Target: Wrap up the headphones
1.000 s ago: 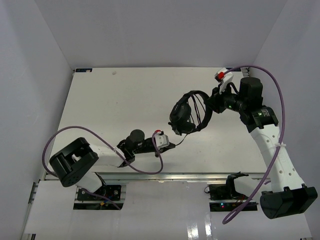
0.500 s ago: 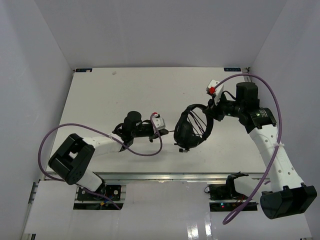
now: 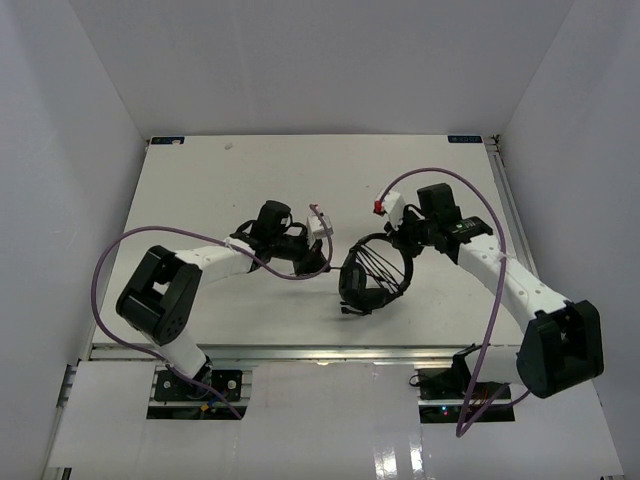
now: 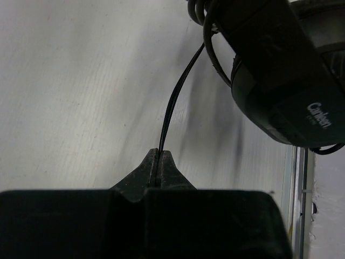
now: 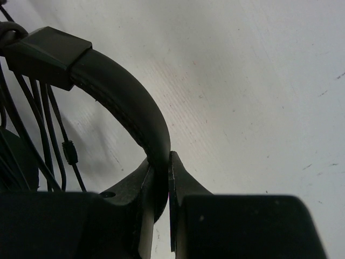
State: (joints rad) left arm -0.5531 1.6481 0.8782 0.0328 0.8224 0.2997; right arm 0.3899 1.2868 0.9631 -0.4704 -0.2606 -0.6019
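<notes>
The black headphones [image 3: 362,282] hang near the table's middle, with cord turns stretched across the arch. My right gripper [image 3: 404,244] is shut on the headband [image 5: 125,94], pinched between both fingers [image 5: 186,183]. Several strands of cord [image 5: 46,121] run beside the band. My left gripper [image 3: 322,254] sits just left of the headphones and is shut on the thin black cord [image 4: 173,102], which rises taut from the closed fingertips [image 4: 159,155] to the earcup [image 4: 280,81]. The cord's plugs are not visible.
Purple arm cables loop over the table near the left arm [image 3: 110,275] and above the right arm [image 3: 470,195]. The table's front rail [image 3: 330,350] lies close below the headphones. White walls enclose the back and both sides.
The right arm has swung left and toward the front, carrying the headphones with it. The left gripper, still holding the cord, has moved away from the front edge toward the table's middle.
</notes>
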